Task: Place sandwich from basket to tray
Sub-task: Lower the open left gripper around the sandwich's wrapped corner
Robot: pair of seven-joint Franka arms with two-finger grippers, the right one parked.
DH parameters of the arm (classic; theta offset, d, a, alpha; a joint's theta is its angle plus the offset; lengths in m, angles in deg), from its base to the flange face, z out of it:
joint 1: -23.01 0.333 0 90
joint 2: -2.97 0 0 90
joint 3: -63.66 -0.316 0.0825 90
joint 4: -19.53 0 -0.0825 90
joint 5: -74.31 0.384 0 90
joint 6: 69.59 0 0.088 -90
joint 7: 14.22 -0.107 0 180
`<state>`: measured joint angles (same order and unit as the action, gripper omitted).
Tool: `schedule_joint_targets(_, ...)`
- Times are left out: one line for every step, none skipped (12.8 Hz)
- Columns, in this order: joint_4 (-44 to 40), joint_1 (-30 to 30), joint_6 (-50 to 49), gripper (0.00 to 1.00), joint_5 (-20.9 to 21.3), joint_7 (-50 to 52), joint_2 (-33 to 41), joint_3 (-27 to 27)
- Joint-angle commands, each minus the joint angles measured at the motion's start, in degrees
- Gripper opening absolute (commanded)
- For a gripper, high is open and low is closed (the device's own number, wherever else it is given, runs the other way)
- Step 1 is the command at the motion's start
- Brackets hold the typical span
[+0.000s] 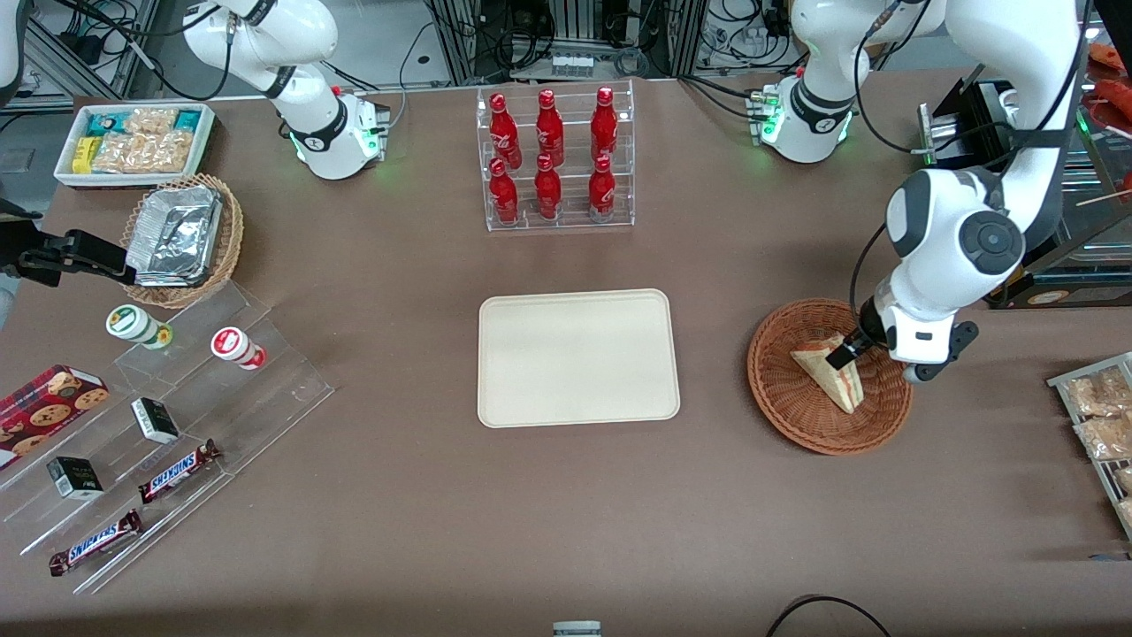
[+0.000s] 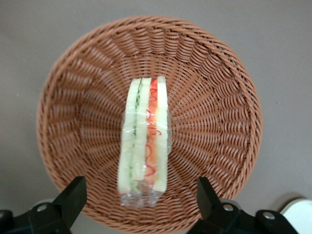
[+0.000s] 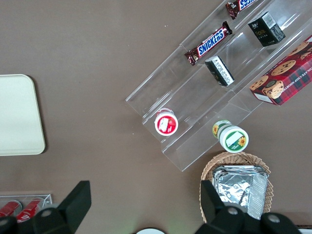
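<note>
The sandwich (image 1: 831, 370) is a plastic-wrapped pale wedge with red and green filling, lying in the reddish-brown wicker basket (image 1: 787, 402) toward the working arm's end of the table. In the left wrist view the sandwich (image 2: 145, 141) lies on edge in the middle of the basket (image 2: 73, 112). My left gripper (image 1: 842, 354) hangs well above the sandwich, over the basket. Its fingers (image 2: 73, 195) are open and wide apart, one on each side of the sandwich's wrapped end, not touching it. The cream tray (image 1: 578, 357) lies bare at the table's middle.
A clear rack of red bottles (image 1: 554, 159) stands farther from the front camera than the tray. A rack of bagged snacks (image 1: 1101, 416) lies at the working arm's end. Toward the parked arm's end are a clear stepped stand with snacks (image 1: 150, 442), a foil-filled tan basket (image 1: 181, 237) and a white bin (image 1: 133, 141).
</note>
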<state>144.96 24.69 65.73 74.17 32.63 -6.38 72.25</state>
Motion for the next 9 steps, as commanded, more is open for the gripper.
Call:
schedule_joint_targets(0.0,-0.6,1.2,1.0,0.4,3.2,-0.8,0.0)
schedule_joint_targets(-0.1,-0.6,1.6,1.0,0.4,3.2,-1.5,0.0)
schedule_joint_targets(-0.1,-0.6,1.6,1.0,0.4,3.2,-2.0,0.0)
schedule_joint_targets(-0.2,-0.6,1.6,1.0,0.4,3.2,-2.6,-0.1)
schedule_joint_targets(-0.2,-0.6,1.6,1.0,1.4,3.1,-3.0,-0.1)
schedule_joint_targets(-0.2,-0.6,1.6,1.0,2.7,3.2,-3.6,0.0)
schedule_joint_targets(-0.2,-0.6,1.6,1.0,2.7,3.2,-4.4,-0.1)
schedule_joint_targets(-0.3,-0.5,1.8,1.0,2.7,3.2,-5.1,-0.1)
schedule_joint_targets(-0.3,-0.4,2.5,1.0,2.7,3.2,-5.5,-0.2)
